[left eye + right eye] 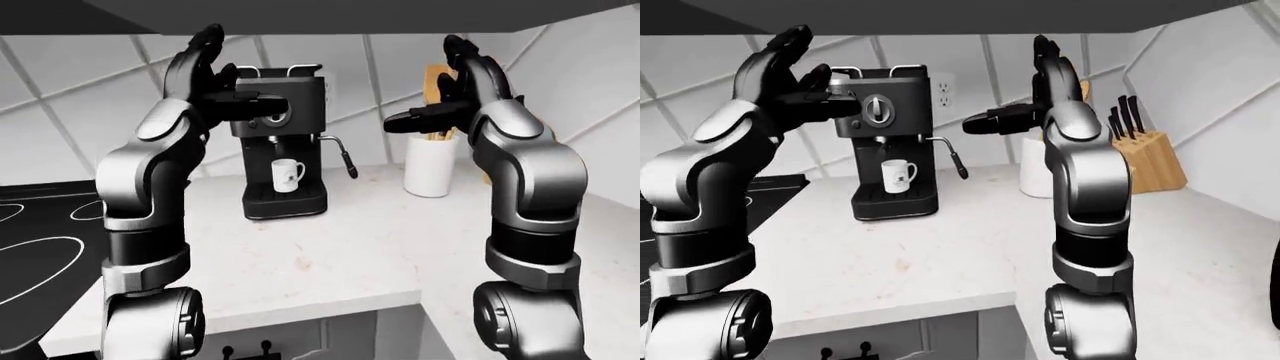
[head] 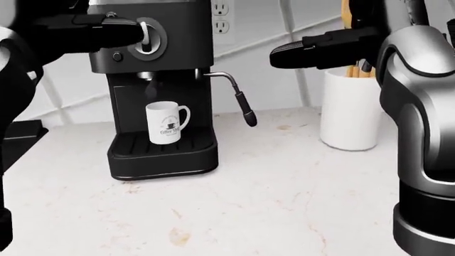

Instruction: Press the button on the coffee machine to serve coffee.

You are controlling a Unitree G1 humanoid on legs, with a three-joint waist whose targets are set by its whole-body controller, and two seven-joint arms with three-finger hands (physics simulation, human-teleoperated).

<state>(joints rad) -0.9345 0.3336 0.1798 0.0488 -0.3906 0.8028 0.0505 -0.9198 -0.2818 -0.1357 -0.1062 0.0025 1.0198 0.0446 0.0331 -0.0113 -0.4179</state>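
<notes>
The black coffee machine (image 2: 170, 74) stands on the white counter (image 2: 270, 202) against the tiled wall. It has a round dial (image 2: 149, 38) and a small round button (image 2: 117, 56) on its upper face. A white mug (image 2: 167, 122) sits on its drip tray under the spout. My left hand (image 1: 215, 79) is open and raised, with one finger (image 2: 100, 32) stretched sideways to the left edge of the dial; I cannot tell if it touches. My right hand (image 1: 450, 86) is open and raised to the right of the machine, apart from it.
A steam wand (image 2: 238, 98) sticks out of the machine's right side. A white utensil holder (image 2: 348, 114) stands to the right, and a knife block (image 1: 1150, 161) beyond it. A black cooktop (image 1: 40, 232) lies at the left. The counter edge (image 1: 300, 307) runs along the bottom.
</notes>
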